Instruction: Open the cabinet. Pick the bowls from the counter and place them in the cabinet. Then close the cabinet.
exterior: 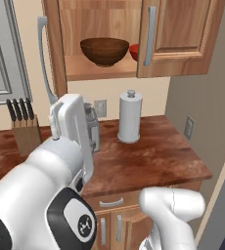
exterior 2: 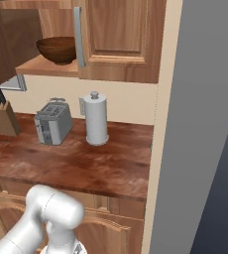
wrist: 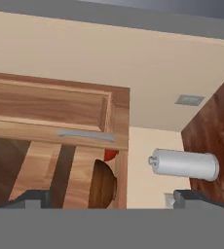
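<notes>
Both bowls sit on the cabinet (exterior: 180, 36) shelf, the wooden bowl (exterior: 104, 51) mid-shelf and the red bowl (exterior: 134, 50) behind the shut right door. My fingers (wrist: 114, 198) are spread, empty. Swinging the left door (exterior: 53, 53) shut, I risk clipping its handle (exterior: 45, 58).

medium-brown wood cabinet (exterior: 180, 36); dark wooden bowl (exterior: 104, 51); glossy red bowl (exterior: 134, 51); reddish wood-grain counter (exterior: 148, 161).

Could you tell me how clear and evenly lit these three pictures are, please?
Left base view: even soft light, the arm's blurred bulk near the lens, the brown bowl sharp. Right base view: the cabinet interior is shaded above the bowl. Hand view: rolled sideways, so the paper towel holder looks laid flat.
</notes>
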{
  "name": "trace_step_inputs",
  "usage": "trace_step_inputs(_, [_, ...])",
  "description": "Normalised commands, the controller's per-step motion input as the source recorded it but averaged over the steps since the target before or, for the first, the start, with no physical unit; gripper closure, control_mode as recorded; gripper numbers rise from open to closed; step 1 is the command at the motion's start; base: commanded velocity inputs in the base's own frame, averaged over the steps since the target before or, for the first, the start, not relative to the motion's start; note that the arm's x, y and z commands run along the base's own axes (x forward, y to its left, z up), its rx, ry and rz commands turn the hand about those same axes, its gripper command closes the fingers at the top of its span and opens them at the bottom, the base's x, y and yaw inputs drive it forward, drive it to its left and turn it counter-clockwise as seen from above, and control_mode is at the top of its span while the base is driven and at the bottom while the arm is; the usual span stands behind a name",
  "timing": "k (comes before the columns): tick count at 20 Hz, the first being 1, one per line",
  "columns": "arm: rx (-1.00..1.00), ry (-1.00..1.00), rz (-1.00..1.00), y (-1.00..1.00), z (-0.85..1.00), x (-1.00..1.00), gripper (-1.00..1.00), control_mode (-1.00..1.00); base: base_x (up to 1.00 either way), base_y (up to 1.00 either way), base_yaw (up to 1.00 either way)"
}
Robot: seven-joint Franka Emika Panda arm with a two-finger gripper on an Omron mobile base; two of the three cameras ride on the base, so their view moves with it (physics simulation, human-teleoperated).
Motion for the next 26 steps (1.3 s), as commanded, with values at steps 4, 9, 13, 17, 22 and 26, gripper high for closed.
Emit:
trace_step_inputs(4, [-0.05, 0.0, -0.11, 0.54, -0.04, 0.42, -1.0, -1.0, 0.0, 0.0, 0.0])
trace_step_inputs(9, [-0.05, 0.0, -0.13, 0.56, -0.02, 0.44, -1.0, -1.0, 0.0, 0.0, 0.0])
trace_step_inputs(13, [-0.05, 0.0, -0.13, 0.41, -0.04, 0.52, -1.0, -1.0, 0.0, 0.0, 0.0])
trace_step_inputs(17, [-0.01, 0.0, -0.13, 0.32, -0.11, 0.47, -1.0, -1.0, 0.0, 0.0, 0.0])
trace_step_inputs(22, [0.0, 0.0, -0.12, 0.32, -0.24, 0.5, -1.0, -1.0, 0.0, 0.0, 0.0])
trace_step_inputs(26, [0.0, 0.0, -0.1, 0.23, -0.19, 0.53, -1.0, -1.0, 0.0, 0.0, 0.0])
